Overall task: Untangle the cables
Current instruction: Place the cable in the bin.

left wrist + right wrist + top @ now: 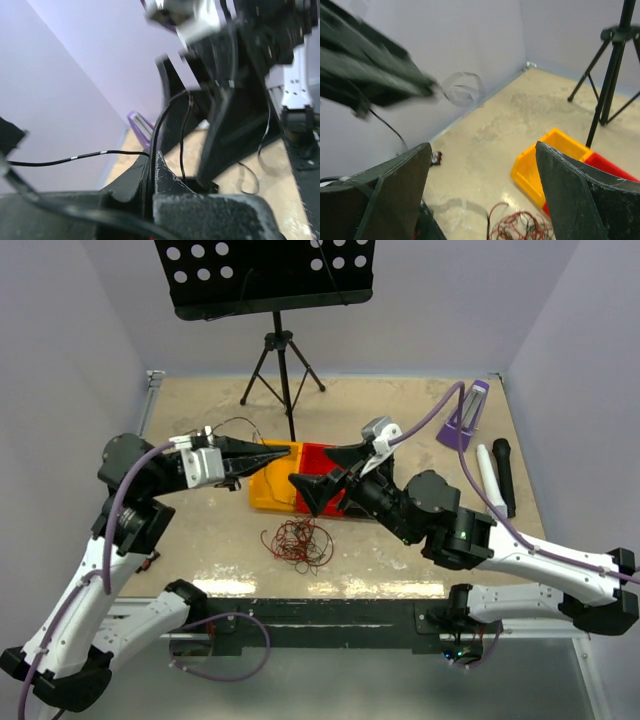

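- The left gripper [286,452] [151,167] overlaps the far edge of the yellow bin [268,490] in the top view. Its jaws are pinched tight on a thin black wire [235,421] [75,158].
- From the pinch, that wire trails off to one side and also climbs upward.
- The right gripper [330,477] [484,150] hangs by the red bin [312,456], jaws spread wide with nothing between them.
- The cables [297,542] [520,226], a loopy clump of red and black strands, lie on the worktop [200,535] just in front of the two bins, apart from both grippers.
- The bins sit side by side, touching, and a tripod [284,370] stands behind them.
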{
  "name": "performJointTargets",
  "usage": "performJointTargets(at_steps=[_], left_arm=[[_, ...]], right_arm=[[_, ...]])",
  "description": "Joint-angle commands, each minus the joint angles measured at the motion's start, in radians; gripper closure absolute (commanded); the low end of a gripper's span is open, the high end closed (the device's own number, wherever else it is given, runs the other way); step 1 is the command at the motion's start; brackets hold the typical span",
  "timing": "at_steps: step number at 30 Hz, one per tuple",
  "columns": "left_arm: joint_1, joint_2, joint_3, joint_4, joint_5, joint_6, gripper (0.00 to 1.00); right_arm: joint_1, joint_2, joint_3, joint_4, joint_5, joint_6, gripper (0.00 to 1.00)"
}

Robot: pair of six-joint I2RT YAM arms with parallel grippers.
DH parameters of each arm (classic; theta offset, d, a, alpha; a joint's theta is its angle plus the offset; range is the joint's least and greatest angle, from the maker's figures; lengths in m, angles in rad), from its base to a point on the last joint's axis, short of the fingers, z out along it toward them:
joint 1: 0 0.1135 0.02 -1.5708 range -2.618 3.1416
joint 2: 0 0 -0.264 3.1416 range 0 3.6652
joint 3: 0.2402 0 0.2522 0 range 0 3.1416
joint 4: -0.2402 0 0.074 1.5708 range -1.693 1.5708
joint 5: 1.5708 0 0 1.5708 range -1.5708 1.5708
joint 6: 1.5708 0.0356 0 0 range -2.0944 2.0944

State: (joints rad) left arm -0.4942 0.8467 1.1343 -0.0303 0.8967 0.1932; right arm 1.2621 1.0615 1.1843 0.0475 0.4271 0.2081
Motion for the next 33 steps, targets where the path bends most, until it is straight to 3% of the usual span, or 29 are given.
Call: performJointTargets(at_steps=[1, 8, 16, 26, 30, 33], left_arm=[[-0.001, -0.027, 0.113, 0.075, -0.076, -0.015, 1.0], [-0.001, -0.02, 0.14, 0.034, -0.061, 0.005, 1.0], [-0.001, -0.029, 0.064, 0.046, -0.051, -0.029, 1.0], [-0.001, -0.001, 0.079, 0.104, -0.022, -0.121, 1.0], [-0.001, 0.008, 0.091, 0.105, -0.002, -0.155, 1.0], [-0.001, 0.009, 0.105, 0.11, 0.019, -0.184, 1.0]], right_arm=[[0.002, -0.015, -0.109, -0.014, -0.019, 0.082, 0.1], [0.002, -0.021, -0.135, 0.049, -0.065, 0.071, 0.1], [0.003, -0.051, -0.103, 0.152, -0.215, -0.002, 0.1], [0.003, 0.101, -0.011, 0.225, -0.318, -0.071, 0.11], [0.003, 0.133, 0.004, 0.272, -0.259, -0.124, 0.11], [0.005, 0.167, 0.015, 0.301, 0.0, -0.144, 0.15]])
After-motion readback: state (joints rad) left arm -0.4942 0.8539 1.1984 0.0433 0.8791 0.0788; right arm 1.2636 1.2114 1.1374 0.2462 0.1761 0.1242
